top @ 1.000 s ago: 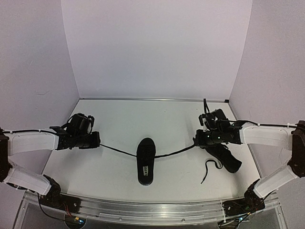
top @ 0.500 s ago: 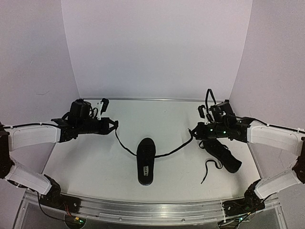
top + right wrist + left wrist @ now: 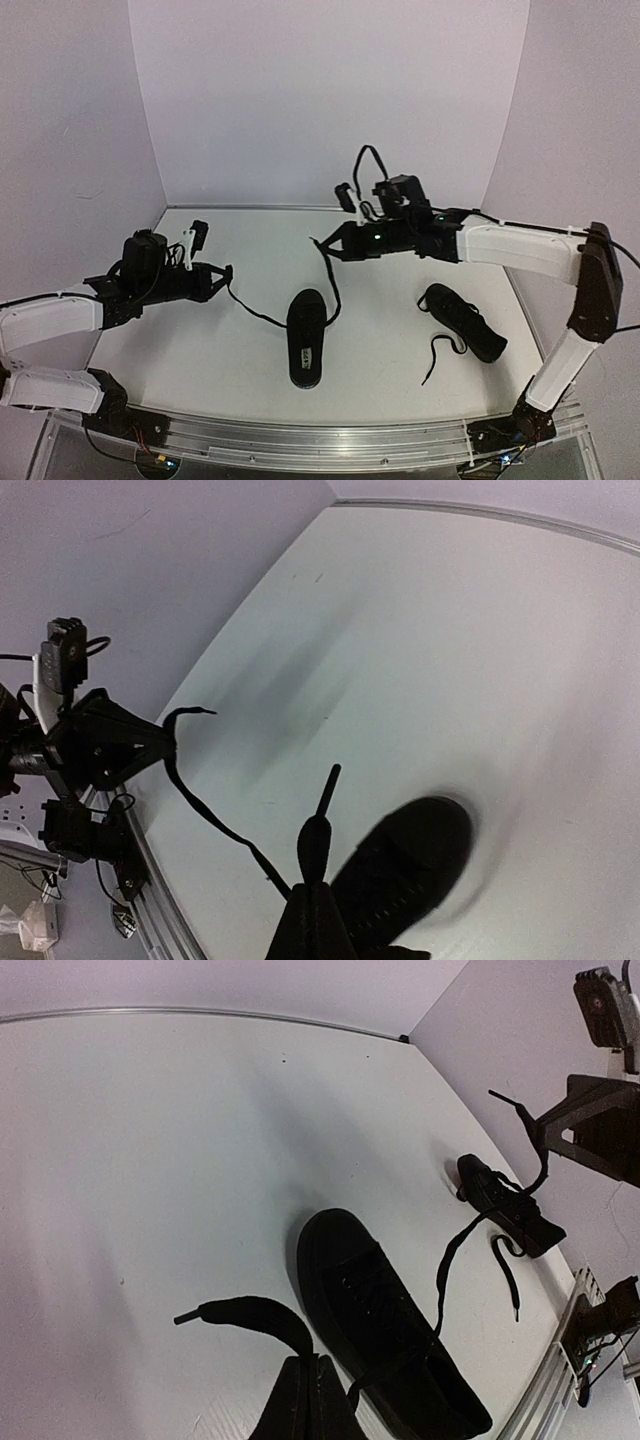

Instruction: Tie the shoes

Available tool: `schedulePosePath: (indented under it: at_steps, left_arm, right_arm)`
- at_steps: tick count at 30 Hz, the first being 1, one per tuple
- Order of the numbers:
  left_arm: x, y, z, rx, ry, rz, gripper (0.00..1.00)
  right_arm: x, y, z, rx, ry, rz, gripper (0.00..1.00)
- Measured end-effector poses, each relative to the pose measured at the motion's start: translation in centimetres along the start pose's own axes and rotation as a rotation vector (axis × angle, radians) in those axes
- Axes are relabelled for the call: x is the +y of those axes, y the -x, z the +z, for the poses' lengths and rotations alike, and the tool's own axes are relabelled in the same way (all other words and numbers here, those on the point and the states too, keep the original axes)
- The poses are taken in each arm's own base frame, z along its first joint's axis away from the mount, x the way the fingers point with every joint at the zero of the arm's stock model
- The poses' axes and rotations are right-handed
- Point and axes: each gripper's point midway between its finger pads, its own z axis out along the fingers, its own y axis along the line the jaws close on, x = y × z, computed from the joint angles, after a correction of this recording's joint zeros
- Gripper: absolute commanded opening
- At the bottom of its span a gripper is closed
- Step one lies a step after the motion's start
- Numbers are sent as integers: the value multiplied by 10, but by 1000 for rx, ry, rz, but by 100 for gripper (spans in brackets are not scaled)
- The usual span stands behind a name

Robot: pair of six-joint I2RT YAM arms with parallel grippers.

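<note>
One black shoe (image 3: 306,338) lies mid-table, toe pointing away, with its pale insole label showing; it also appears in the wrist views (image 3: 390,1330) (image 3: 410,865). My left gripper (image 3: 226,272) (image 3: 312,1362) hovers to its left, shut on the end of one lace (image 3: 255,312) (image 3: 250,1312). My right gripper (image 3: 322,246) (image 3: 320,888) hangs above and behind the toe, shut on the other lace end (image 3: 333,290) (image 3: 322,825). Both laces run slack down to the shoe. The second shoe (image 3: 462,322) (image 3: 510,1205) lies at the right with its lace loose on the table.
White walls close in the table on the left, back and right. A metal rail (image 3: 300,440) runs along the near edge, by both arm bases. The right arm stretches over the table from the right (image 3: 520,248).
The right gripper swung left and toward the back, from beside the second shoe to above the middle shoe's toe, carrying its lace end. The taut laces have gone slack. The left gripper shifted slightly.
</note>
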Motion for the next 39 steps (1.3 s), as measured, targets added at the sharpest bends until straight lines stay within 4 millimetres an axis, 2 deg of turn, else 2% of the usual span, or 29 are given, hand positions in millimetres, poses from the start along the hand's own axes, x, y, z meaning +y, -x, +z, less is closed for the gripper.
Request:
schedulePosePath:
  at_steps: [3, 7, 12, 18, 23, 29, 33, 36, 39]
  left_arm:
    - [8, -16, -9, -4, 24, -33, 0]
    - [17, -36, -23, -13, 46, -71, 0]
    - [14, -37, -40, -59, 36, -85, 0]
    - [8, -28, -55, -120, 18, -84, 0]
    - [14, -45, -58, -88, 33, -104, 0]
    - [20, -58, -58, -43, 56, -116, 0]
    - [21, -62, -58, -31, 61, -119, 0]
    - [23, -64, -57, -21, 66, -121, 0]
    - [24, -67, -53, -6, 71, -124, 0]
  right_arm:
    - [29, -8, 43, 46, 70, -43, 0]
    - [51, -30, 96, 114, 122, -69, 0]
    - [58, -61, 150, 185, 149, -72, 0]
    - [63, -101, 192, 259, 162, -59, 0]
    - [65, -123, 206, 302, 160, -43, 0]
    - [74, -123, 209, 307, 172, -38, 32]
    - [68, -121, 207, 308, 151, -37, 51]
    - [56, -118, 197, 312, 123, -26, 53]
    - [39, -105, 178, 307, 84, -9, 53]
